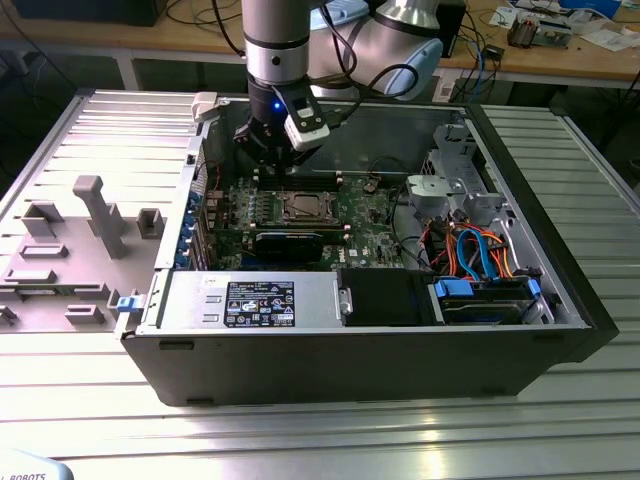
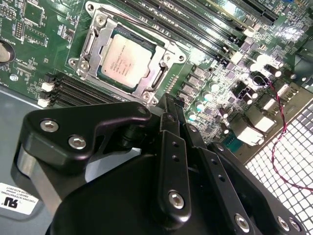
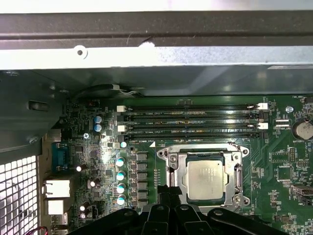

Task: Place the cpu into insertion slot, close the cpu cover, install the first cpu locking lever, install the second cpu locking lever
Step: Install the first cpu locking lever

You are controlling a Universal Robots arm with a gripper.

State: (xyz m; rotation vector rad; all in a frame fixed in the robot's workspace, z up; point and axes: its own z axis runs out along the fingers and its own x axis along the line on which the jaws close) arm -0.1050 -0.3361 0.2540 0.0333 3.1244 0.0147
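The cpu (image 2: 128, 58) (image 3: 208, 180), a silver-grey square chip, lies flat in the insertion slot (image 1: 303, 207) on the green board. Over its edges lies the cpu cover (image 2: 98, 49) (image 3: 172, 169), a silvery frame that looks lowered. Thin metal levers run along two sides of the socket; I cannot tell whether they are latched. In both wrist views my gripper (image 2: 168, 103) (image 3: 167, 196) is shut with nothing between its black fingers, the tips just beside one corner of the socket. In the exterior view the gripper (image 1: 268, 155) hangs over the board behind the socket, toward the view's left.
Long black memory slots (image 3: 190, 122) run beside the socket. The open computer case has a tall back wall (image 3: 156, 58) and a perforated panel (image 2: 293, 156). A black block (image 1: 288, 243), a power supply (image 1: 255, 300) and drive bays with blue and orange cables (image 1: 480, 260) fill the case front and right.
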